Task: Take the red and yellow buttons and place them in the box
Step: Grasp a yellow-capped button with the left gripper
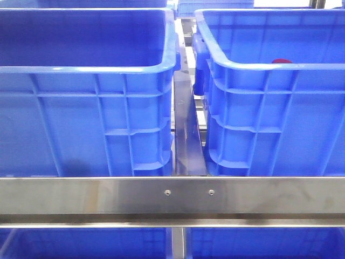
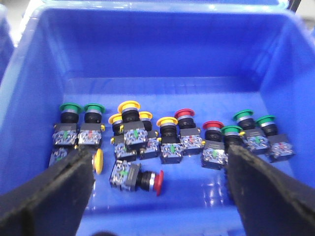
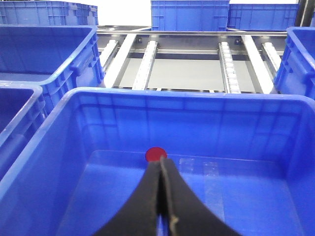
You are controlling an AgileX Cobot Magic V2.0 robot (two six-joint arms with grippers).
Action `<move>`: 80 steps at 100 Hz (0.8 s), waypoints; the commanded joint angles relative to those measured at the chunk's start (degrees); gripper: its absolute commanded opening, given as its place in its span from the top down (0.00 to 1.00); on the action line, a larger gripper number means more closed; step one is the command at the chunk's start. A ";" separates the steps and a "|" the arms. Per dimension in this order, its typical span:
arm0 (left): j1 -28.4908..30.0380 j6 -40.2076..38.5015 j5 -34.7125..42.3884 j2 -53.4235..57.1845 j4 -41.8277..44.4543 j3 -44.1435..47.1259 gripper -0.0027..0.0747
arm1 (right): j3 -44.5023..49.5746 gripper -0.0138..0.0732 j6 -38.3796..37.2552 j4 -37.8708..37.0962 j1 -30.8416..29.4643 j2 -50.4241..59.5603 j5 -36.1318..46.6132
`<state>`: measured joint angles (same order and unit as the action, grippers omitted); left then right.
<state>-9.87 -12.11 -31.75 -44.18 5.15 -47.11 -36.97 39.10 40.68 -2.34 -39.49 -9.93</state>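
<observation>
In the left wrist view, a blue crate (image 2: 157, 54) holds several push buttons in a row. Some have red caps (image 2: 184, 114), some yellow caps (image 2: 129, 105), some green caps (image 2: 70, 106). One red button (image 2: 158, 183) lies on its side nearest the fingers, and a yellow one (image 2: 98, 161) lies by the left finger. My left gripper (image 2: 158, 153) is open and empty above them. My right gripper (image 3: 161, 162) is shut over the second blue crate, the box (image 3: 44, 147). A red cap (image 3: 155, 154) shows just past its tips, and I cannot tell if they touch. The front view shows it as a sliver (image 1: 281, 61).
The front view shows two blue crates side by side (image 1: 86, 70) (image 1: 269, 108) behind a steel rail (image 1: 172, 194), with a narrow gap between them; no gripper shows there. More blue crates (image 3: 189, 14) and a roller conveyor (image 3: 187, 64) lie beyond the box.
</observation>
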 commanded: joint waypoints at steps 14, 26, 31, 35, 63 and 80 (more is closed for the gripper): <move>0.16 1.34 -2.43 -16.42 0.32 -12.92 0.28 | -1.56 0.92 0.45 0.38 -0.47 0.14 3.21; 0.16 1.34 -3.43 -25.13 1.28 -18.03 0.28 | -1.56 0.92 0.45 0.38 -0.47 0.14 3.21; 0.16 1.34 -3.69 -28.36 1.33 -19.84 0.28 | -1.56 0.92 0.45 0.38 -0.47 0.14 3.21; 0.16 1.34 -3.92 -31.04 1.44 -21.28 0.28 | -1.56 0.92 0.45 0.38 -0.47 0.14 3.21; 1.95 1.34 -4.10 -43.40 1.76 -27.43 0.29 | -1.56 0.92 0.45 0.38 -0.47 0.14 3.21; 3.94 1.34 -3.73 -47.46 1.76 -28.86 0.29 | -1.56 0.92 0.45 0.38 -0.47 0.14 3.21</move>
<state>-6.84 -10.78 -38.29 -92.12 6.56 -73.27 -36.97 39.10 40.68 -2.34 -39.49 -9.93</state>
